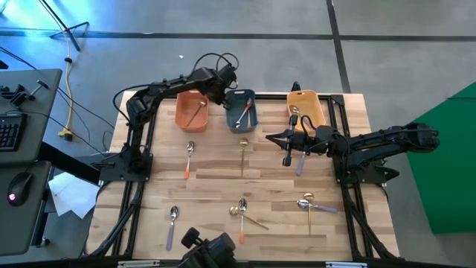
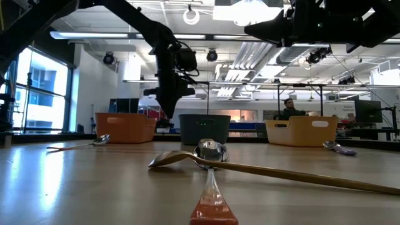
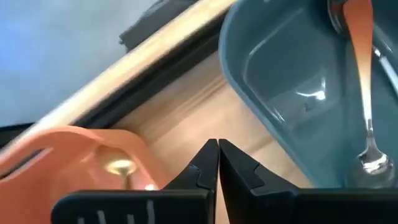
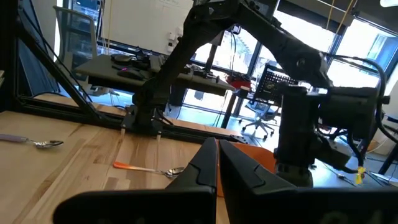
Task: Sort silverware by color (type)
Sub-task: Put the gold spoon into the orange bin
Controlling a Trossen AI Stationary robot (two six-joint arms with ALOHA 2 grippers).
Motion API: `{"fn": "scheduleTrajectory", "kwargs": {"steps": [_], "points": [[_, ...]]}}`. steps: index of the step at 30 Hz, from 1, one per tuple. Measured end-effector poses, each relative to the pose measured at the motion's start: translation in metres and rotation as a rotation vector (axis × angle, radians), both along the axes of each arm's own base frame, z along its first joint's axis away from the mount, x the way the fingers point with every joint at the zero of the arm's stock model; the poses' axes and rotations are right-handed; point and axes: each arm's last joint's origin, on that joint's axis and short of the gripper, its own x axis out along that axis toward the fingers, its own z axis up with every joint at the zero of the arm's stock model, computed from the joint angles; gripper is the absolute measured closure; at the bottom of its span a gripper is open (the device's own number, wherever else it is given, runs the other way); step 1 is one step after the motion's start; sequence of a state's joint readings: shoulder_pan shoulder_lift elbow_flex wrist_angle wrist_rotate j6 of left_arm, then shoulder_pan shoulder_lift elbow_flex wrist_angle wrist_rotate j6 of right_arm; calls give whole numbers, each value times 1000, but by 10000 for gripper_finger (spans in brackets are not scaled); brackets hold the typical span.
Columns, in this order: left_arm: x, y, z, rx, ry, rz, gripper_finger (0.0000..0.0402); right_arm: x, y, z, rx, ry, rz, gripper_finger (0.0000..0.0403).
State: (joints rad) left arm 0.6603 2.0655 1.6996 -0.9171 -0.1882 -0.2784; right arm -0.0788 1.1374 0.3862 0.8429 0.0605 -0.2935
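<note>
High view: our left end effector (image 1: pixel 221 94) hovers clenched and empty between the orange and slate-blue trays; right end effector (image 1: pixel 287 158) likewise clenched. Thin, stiff, slippery orange-handled spoon (image 1: pixel 188 158) lies on the wooden tabletop (image 1: pixel 216 186); we'd pinch mid-handle.

Pale wood-grain table (image 1: pixel 216 186), glossy metal spoons (image 2: pixel 209 152), smooth plastic trays (image 1: pixel 191 112), matt dark tool (image 3: pixel 217 177)

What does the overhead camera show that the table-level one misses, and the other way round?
Only the overhead view shows what lies inside the trays: a gold spoon in the orange tray, and red-handled spoons in the blue tray. Only the table-level view shows the room behind, with a seated person. Both show three trays and scattered spoons.
</note>
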Motion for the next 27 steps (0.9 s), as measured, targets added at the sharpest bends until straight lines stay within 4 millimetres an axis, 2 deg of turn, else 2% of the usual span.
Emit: {"fn": "scheduleTrajectory", "kwargs": {"steps": [3,9,14,20,23,27], "points": [[2,2,-8,0,-60,-8,400,0,0,0,-2,0,0,402],[10,7,-5,36,-164,-24,401,0,0,0,-3,0,0,402],[10,10,-4,71,-157,-27,401,0,0,0,-3,0,0,402],[0,7,22,183,-86,-90,401,0,-1,-4,11,55,-36,402],[2,-7,32,255,-125,-139,401,5,-1,4,49,147,-105,402],[4,-38,37,351,-290,-220,401,16,6,19,115,300,-156,402]]}}
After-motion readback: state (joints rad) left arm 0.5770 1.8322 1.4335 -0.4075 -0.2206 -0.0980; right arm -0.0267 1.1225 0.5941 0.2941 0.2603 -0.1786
